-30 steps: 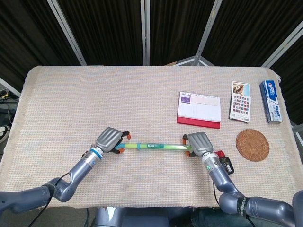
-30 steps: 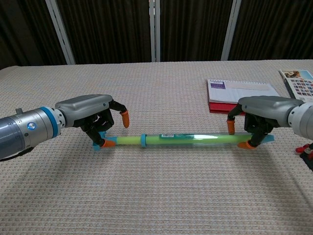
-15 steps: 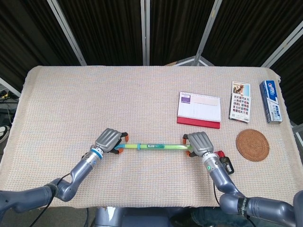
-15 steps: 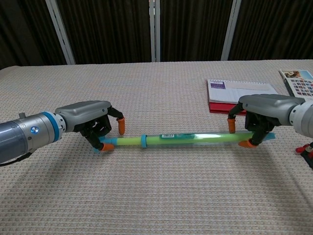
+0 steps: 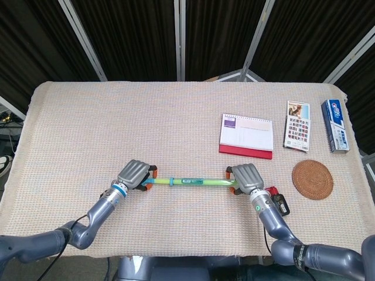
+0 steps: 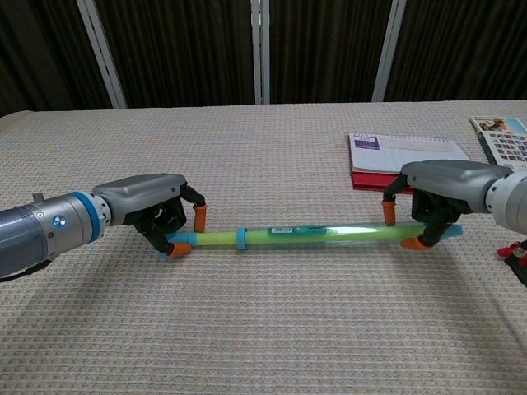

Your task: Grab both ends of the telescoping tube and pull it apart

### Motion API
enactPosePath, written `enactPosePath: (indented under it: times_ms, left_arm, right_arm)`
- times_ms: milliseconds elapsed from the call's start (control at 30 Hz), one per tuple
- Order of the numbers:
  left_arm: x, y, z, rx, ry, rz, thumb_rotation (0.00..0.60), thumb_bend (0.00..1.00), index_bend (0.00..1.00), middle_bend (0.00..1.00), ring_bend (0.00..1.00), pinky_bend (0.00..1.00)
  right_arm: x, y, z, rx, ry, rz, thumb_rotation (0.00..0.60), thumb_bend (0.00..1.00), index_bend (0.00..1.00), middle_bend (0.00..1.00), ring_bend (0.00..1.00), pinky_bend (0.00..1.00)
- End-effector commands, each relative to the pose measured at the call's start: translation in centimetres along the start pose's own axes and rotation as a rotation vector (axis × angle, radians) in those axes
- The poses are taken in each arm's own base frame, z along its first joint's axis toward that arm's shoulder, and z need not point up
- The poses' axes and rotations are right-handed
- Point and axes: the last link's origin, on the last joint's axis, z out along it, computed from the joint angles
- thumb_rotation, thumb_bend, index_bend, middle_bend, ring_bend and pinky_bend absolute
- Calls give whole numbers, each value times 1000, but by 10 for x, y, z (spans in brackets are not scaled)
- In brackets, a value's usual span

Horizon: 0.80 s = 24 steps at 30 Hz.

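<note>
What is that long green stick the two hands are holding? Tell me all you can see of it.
The telescoping tube is a slim, see-through yellow-green rod that looks like plastic, with a blue ring partway along, a small label beside the ring and blue end pieces. It lies level, crosswise, low over the woven table cover, near the middle. The left hand grips its thinner end and the right hand grips the thicker end. Whether it touches the cover cannot be told.

Light: bright, even, from overhead
Shadows: soft, short, on the table (image 6: pixel 263 329)
Focus: sharp in both views
Glare: faint sheen along the telescoping tube (image 6: pixel 329 234)
</note>
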Motion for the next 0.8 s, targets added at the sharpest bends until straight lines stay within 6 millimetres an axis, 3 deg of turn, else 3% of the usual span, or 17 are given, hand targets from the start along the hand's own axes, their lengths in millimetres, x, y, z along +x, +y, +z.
enactPosePath:
  times_ms: [33,400,800]
  left_arm:
    - [0,0,0,1,-1,1,600,372,506,865,816,1000]
    - [5,-5,0,15,12,10,600,451,653,865,815,1000]
    - [20,-28,-9,61,33,29,600,519,673,865,815,1000]
  right_arm:
    - [0,0,0,0,1,0,600,364,578,1000,1000,1000]
    - [5,3,-3,-2,18,-3,600,367,580,1000,1000,1000]
    - [26,25,-11,-36,66,-11,600,374,589,1000,1000,1000]
